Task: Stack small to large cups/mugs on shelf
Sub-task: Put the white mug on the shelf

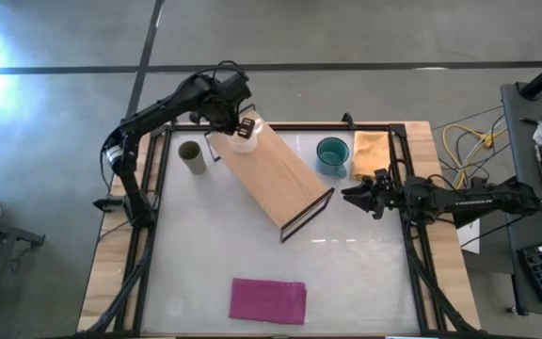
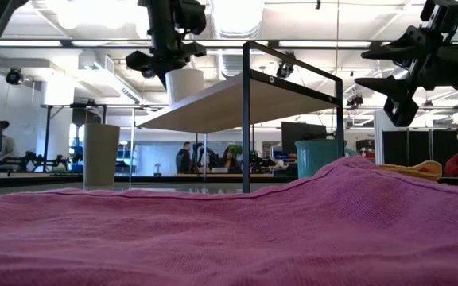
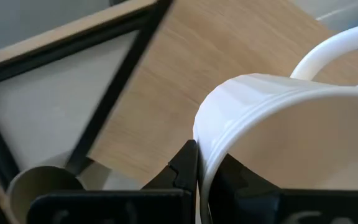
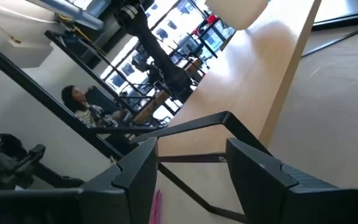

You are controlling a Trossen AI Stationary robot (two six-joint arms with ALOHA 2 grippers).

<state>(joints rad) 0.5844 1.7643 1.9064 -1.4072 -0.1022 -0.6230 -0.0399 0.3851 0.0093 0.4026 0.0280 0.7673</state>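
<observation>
The white mug is at the far left end of the light-wood shelf board, its base at the board's top in the low view. My left gripper is shut on the mug from above. The olive-brown cup stands upright on the table left of the shelf. The teal mug stands on the table right of the shelf's far end. My right gripper is open and empty, off the shelf's right end, above the table. My left gripper pinches the white mug's rim wall, on the side opposite the handle, with one finger outside and one inside the mug. The fingers come from above, pointing down. The mug is upright; whether its base rests on the board I cannot tell.
An orange cloth lies right of the teal mug. A magenta cloth lies near the table's front edge. The shelf's black wire frame stands at its right end. People and desks show in the room beyond.
</observation>
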